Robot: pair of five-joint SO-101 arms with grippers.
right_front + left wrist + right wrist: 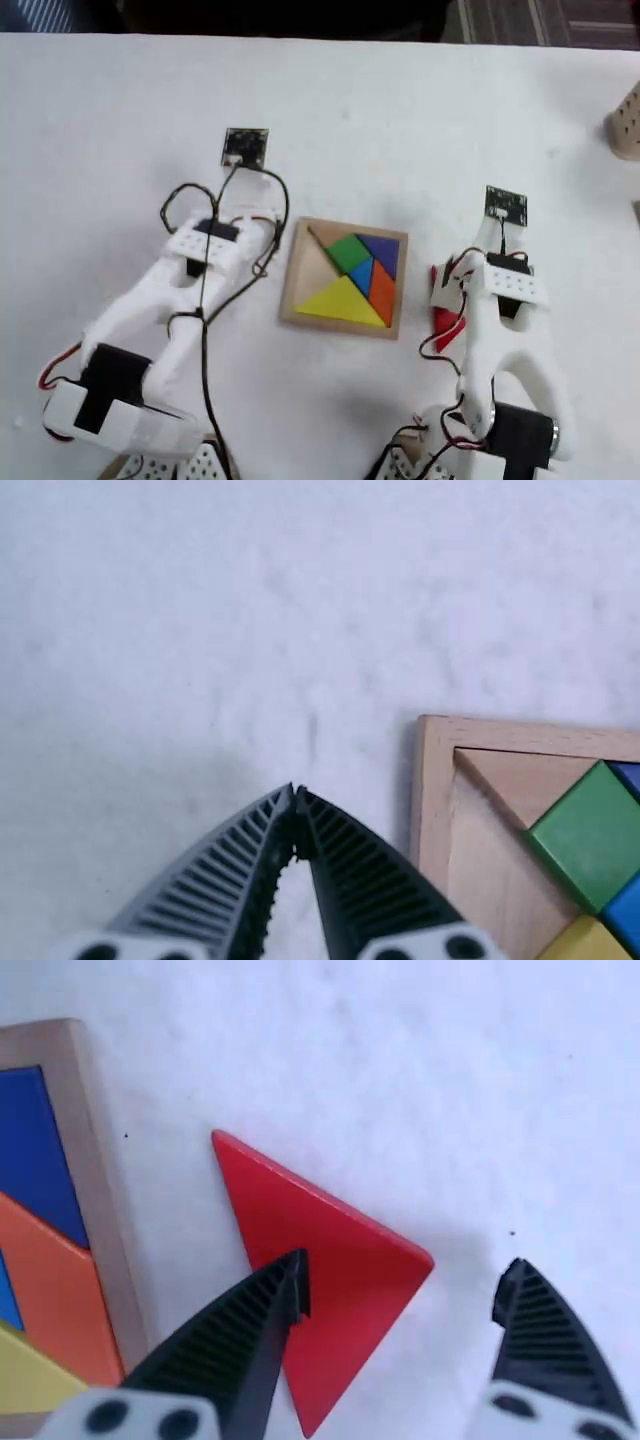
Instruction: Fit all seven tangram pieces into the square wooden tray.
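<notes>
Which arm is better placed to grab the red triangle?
Right. The right gripper is open over the red triangle, beside the tray. The left gripper is shut, over bare table on the tray's other side.

Open white surface (200, 630) stretches ahead of my left gripper (295, 815), with room to pass. Just beside that gripper, the tray (432, 780) puts up a raised rim. On the other side, the red triangle (320, 1260) lies between the tray's rim and my right gripper (405, 1278), partly under one finger, and takes up most of that gap. Past it the surface opens again. Inside the tray, coloured pieces (365, 270) crowd the right part, while plain wood shows along the left. A beige container with holes stands well apart at the far right edge.
</notes>
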